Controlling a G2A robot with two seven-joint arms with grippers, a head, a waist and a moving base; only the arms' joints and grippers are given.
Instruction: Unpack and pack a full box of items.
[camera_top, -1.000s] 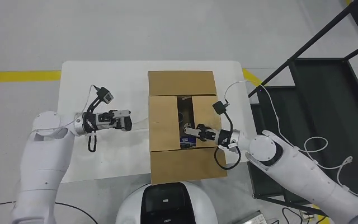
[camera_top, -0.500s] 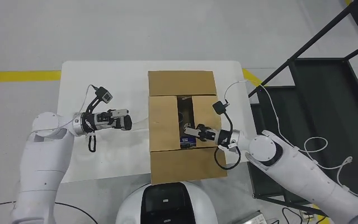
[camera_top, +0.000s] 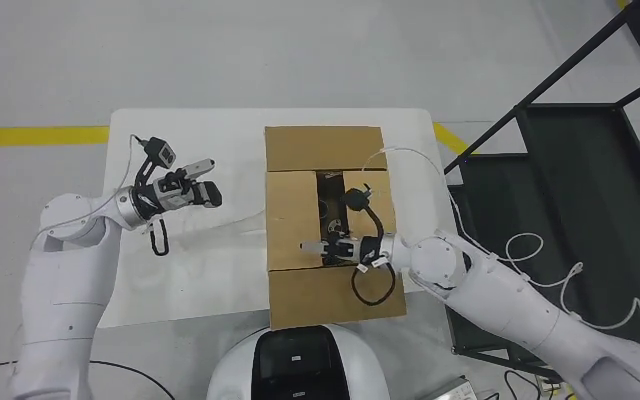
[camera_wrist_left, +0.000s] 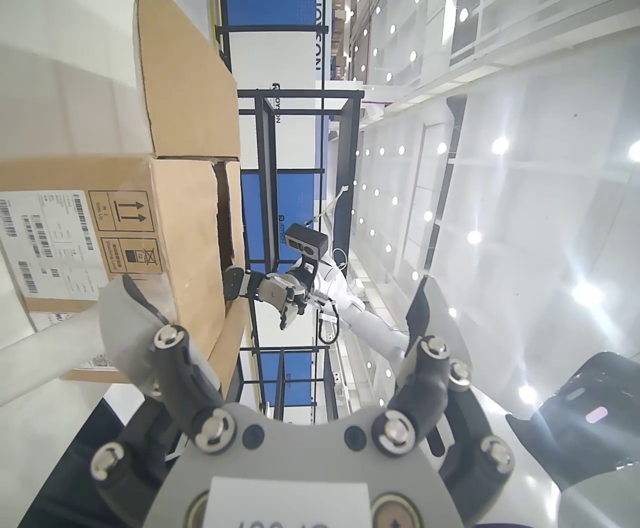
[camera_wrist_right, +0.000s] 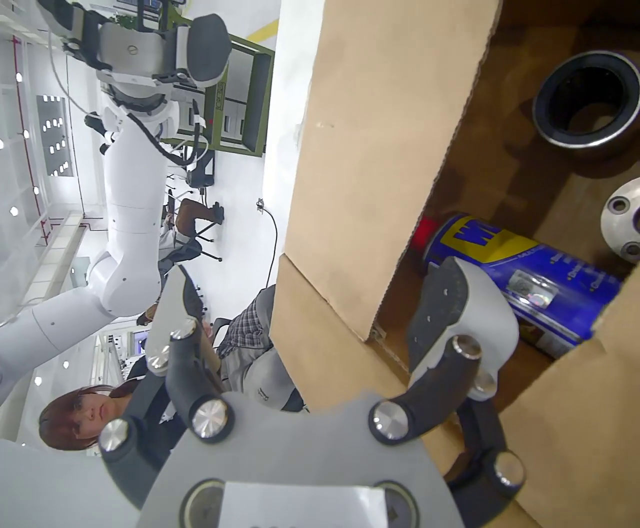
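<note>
The box (camera_top: 295, 220) sits in the middle of the desk (camera_top: 200, 280), flaps partly open. A can (camera_wrist_right: 520, 280), a ring (camera_wrist_right: 585, 107) and a silver part (camera_wrist_right: 625, 220) lie inside. My right gripper (camera_top: 322, 246) is at the opening, fingers wide, near the can. My left gripper (camera_top: 205, 190) hangs left of the box, fingers wide, holding nothing. I think unpacking has hardly begun, and packing comes after.

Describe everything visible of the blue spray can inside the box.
The spray can is a glossy blue cylinder, metal by its look, with a yellow patch of print and a red cap. It lies on its side on the floor of the cardboard box, cap end tucked under a flap, base hidden by another. One finger of the open right tool hangs in front of it; contact cannot be told.
</note>
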